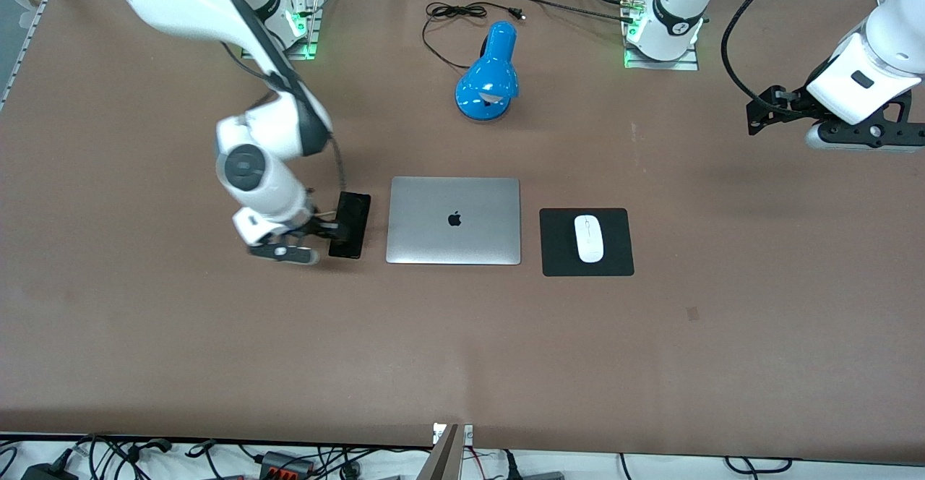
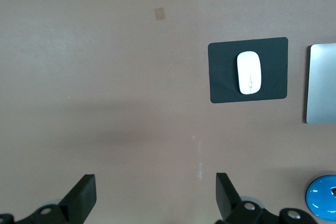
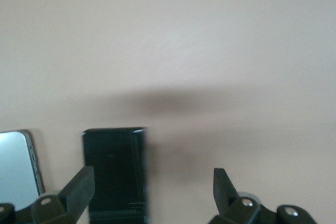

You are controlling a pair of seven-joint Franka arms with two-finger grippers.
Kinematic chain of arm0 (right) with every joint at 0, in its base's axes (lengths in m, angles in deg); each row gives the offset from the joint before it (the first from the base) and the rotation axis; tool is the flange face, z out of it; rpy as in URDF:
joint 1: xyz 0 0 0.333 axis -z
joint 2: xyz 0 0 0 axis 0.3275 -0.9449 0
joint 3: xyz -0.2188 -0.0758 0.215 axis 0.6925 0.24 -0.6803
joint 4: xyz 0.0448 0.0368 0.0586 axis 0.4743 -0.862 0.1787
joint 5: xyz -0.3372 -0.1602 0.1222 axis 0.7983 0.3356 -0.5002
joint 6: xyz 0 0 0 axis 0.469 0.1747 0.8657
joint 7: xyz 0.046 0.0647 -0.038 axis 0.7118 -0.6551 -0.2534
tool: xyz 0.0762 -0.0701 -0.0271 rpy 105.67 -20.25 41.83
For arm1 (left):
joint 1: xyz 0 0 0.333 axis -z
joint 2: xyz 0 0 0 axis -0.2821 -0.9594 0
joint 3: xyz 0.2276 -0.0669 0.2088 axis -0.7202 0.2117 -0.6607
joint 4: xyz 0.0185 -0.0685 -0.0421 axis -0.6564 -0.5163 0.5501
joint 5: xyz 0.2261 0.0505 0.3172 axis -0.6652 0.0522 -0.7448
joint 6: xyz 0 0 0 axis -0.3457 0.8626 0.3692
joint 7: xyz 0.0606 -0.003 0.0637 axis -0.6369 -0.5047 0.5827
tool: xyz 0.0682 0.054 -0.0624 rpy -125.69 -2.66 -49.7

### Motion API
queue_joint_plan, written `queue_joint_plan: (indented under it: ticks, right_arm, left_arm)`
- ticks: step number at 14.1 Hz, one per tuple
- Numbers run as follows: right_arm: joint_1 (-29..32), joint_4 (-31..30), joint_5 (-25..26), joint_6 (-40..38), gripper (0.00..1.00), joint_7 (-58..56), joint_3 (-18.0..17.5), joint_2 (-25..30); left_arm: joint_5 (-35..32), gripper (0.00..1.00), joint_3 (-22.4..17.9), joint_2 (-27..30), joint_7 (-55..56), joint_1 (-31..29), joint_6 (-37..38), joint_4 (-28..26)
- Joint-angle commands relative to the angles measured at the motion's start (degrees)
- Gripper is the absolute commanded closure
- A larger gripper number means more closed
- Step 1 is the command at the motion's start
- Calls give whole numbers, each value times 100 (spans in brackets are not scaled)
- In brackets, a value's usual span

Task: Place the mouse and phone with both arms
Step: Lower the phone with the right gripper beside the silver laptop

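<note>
Now the right tool is sitting low at the right arm's end of the worktop, just beside the phone, and its fingers are standing wide apart in the right wrist view, with the phone's dark glossy face lying beside one of them rather than gripped between the two. The phone is lying flat on the brown worktop, touching nothing else, just beside the closed silver laptop on the side toward the right arm's base. The laptop's edge is also showing in the right wrist view, close alongside the phone. Over at the left arm's end, the left tool is hanging high in the air over bare worktop, well apart from everything, and the arm is waiting there; its fingers are spread wide with nothing between them. The mouse is resting on the square black mouse pad, roughly in its middle, and the pad is lying just beside the laptop on the side toward the left arm. The left wrist view is looking down on that same mouse on its pad. Farther from the front camera than the laptop, a blue desk lamp is lying on the worktop with its black cord trailing toward the bases.
</note>
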Motion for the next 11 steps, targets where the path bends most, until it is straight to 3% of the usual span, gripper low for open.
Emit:
queue_joint_plan:
  ticks: [1, 4, 6, 9, 11]
  right_arm:
    - [994, -28, 33, -1047, 0, -740, -430, 1084]
    - [1499, 1120, 59, -2777, 0, -1443, -511, 1254]
    - [1639, 1728, 33, -3596, 0, -1613, -415, 1263]
    - [1667, 2502, -90, -4774, 0, -1684, 119, 1263]
    - [1623, 2653, -91, -4962, 0, -1684, 288, 1411]
  left_arm:
    - [-111, 0, 38, 29, -104, 8, 99, 89]
    - [2, 0, 55, 29, -104, 35, 213, 98]
    - [520, 0, -23, 21, -112, -35, 204, 107]
    - [321, 0, 38, 3, -104, -27, 161, 133]
    - [223, 0, 55, -49, -86, 8, 187, 282]
